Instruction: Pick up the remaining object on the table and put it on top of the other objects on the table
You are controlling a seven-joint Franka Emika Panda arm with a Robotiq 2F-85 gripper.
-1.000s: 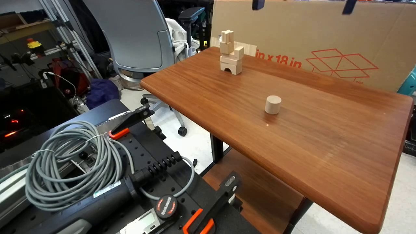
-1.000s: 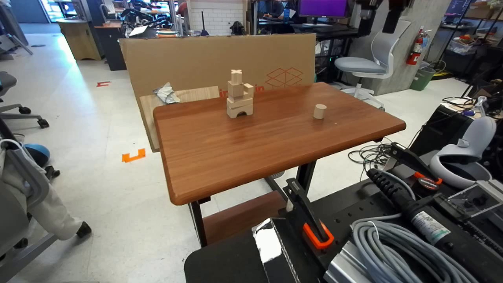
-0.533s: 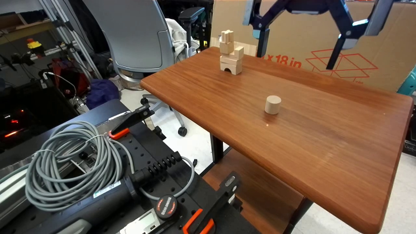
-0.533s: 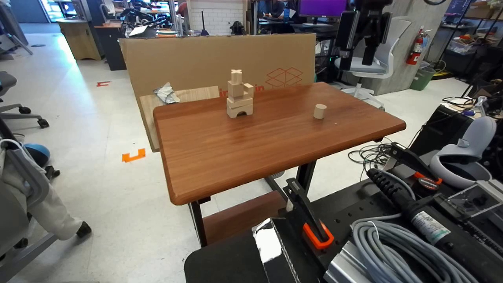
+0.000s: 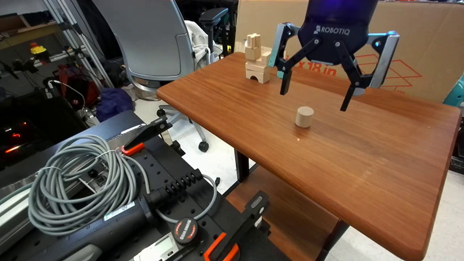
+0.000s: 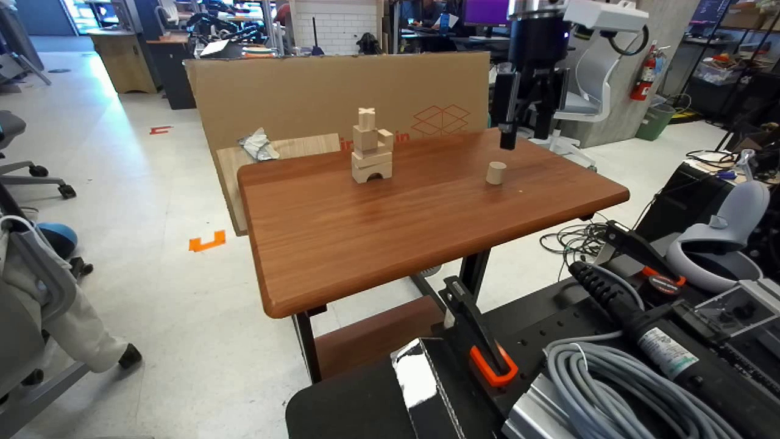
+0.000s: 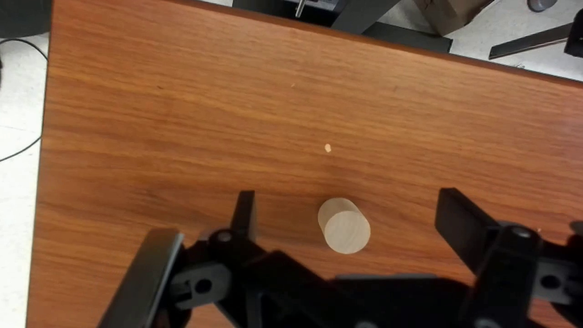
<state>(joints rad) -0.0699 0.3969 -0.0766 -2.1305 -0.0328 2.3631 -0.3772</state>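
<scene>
In both exterior views: one table [image 6: 341, 244], rectangular, round-edged, with a reddish-brown wood-grain top. Behind it stands one large cardboard box [image 6: 274, 91], upright, printed in red. In an exterior view, one office chair [image 5: 152, 40], grey-backed, past the table's end. One claw [image 5: 314, 101], black, marked ROBOTIQ, hangs above the table; its two fingers [image 5: 348, 98] stand spread wide, with nothing in their grasp. One pile of wooden blocks [image 6: 367, 141], pale, unpainted, stacked several high on an arched base block, towards the box side of the table. One wooden cylinder [image 5: 304, 117], pale, short, upright on the table, well apart from the pile; in the wrist view it shows between the fingers, apart from both. One pale fleck [image 7: 328, 148] on the table, near the cylinder.
</scene>
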